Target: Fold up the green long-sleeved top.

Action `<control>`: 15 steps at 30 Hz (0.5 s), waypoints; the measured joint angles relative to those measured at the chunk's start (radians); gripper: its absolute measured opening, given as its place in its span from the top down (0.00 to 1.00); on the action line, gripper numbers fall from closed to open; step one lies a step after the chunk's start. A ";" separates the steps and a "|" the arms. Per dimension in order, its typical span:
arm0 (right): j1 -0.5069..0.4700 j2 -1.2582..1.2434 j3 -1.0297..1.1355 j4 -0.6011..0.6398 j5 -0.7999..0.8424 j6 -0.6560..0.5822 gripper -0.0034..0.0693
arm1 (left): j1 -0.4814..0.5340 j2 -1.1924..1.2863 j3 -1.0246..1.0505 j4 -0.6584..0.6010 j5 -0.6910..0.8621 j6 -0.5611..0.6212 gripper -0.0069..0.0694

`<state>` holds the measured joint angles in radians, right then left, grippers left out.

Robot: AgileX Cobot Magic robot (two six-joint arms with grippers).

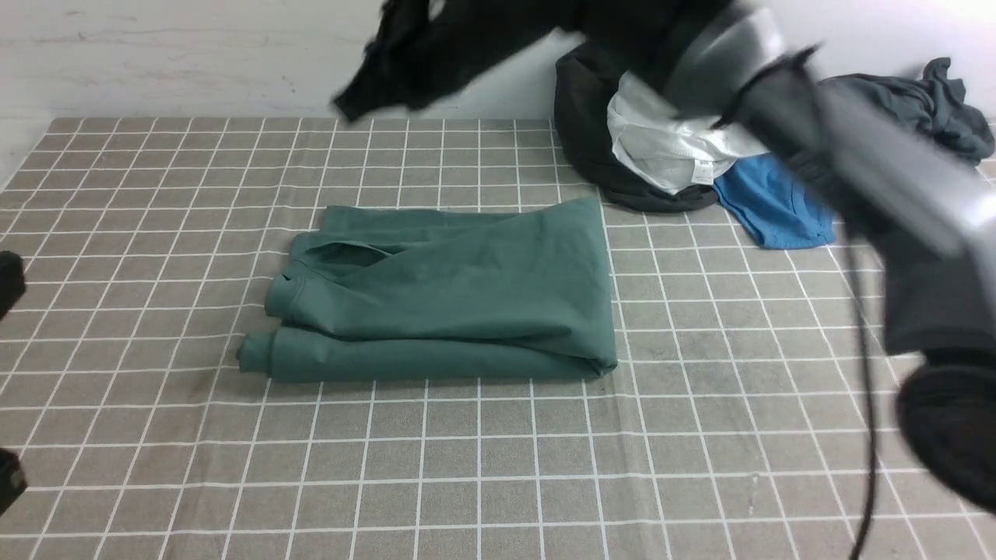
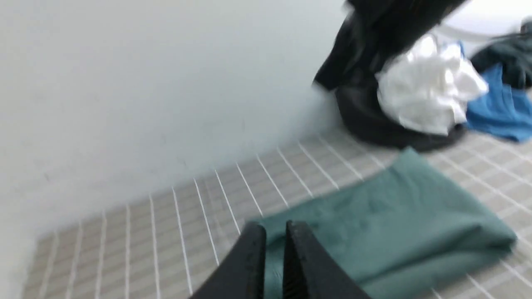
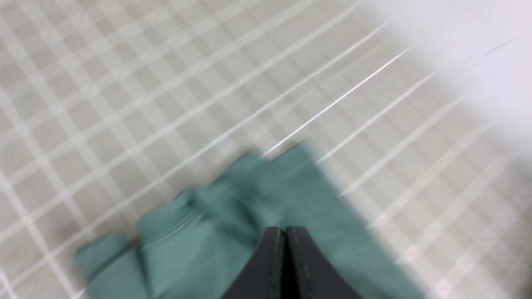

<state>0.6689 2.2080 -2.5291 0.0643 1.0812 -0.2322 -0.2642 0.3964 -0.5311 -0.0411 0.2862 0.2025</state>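
Observation:
The green long-sleeved top [image 1: 459, 292] lies folded into a flat rectangle in the middle of the checked tablecloth [image 1: 498, 467], with rolled folds along its left and near edges. My right arm [image 1: 856, 148] sweeps, blurred, high across the back of the table, well above the top. In its wrist view my right gripper [image 3: 285, 230] is shut and empty, with the green long-sleeved top [image 3: 232, 232] below it. My left gripper [image 2: 274, 228] holds nothing; its fingers stand almost together, off the left end of the green long-sleeved top [image 2: 395, 220]. In the front view only dark bits of the left arm [image 1: 9, 284] show at the left edge.
A heap of clothes sits at the back right against the wall: a black garment [image 1: 591, 124], a white one [image 1: 669, 152], a bright blue shirt [image 1: 778, 210] and a dark grey garment [image 1: 941, 109]. A black cable [image 1: 867, 404] hangs from my right arm.

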 joint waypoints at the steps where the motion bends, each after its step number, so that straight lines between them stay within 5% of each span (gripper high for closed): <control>1: -0.035 -0.090 0.002 -0.007 0.025 0.011 0.96 | 0.000 -0.051 0.049 0.001 -0.057 0.021 0.84; 7: -0.204 -0.431 0.170 -0.018 0.100 0.011 0.96 | 0.000 -0.218 0.171 0.002 -0.187 0.075 0.84; 15: -0.394 -0.893 0.923 -0.064 -0.014 -0.029 0.96 | 0.000 -0.289 0.277 0.001 -0.179 0.084 0.84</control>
<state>0.2750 1.3151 -1.6065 0.0000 1.0677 -0.2607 -0.2642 0.1077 -0.2542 -0.0398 0.1070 0.2864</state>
